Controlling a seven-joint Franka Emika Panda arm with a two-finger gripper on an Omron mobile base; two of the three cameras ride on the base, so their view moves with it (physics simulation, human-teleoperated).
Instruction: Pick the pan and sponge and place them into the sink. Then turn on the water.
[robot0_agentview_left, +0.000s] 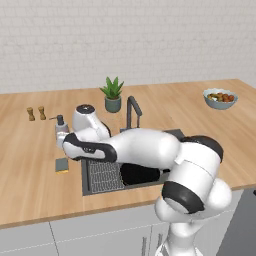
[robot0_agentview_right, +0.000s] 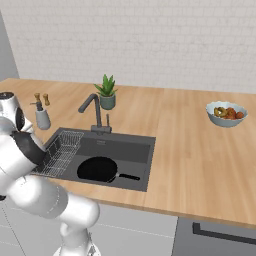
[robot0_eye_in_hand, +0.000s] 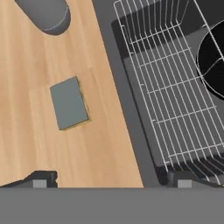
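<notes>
With the pan (robot0_agentview_right: 98, 169) already in the sink (robot0_agentview_right: 135, 147), the sponge (robot0_eye_in_hand: 68, 103) comes next. The fingers (robot0_eye_in_hand: 40, 178) gape wide and empty; they should shift toward ten o'clock and drop over it.

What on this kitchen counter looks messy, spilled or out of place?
Nothing looks spilled or broken. The round black frying pan lies flat in the dark grey sink basin, beside the wire rack. The small grey-green sponge with a yellow underside lies flat on the wooden counter, lined up with the sink's edge.
</notes>
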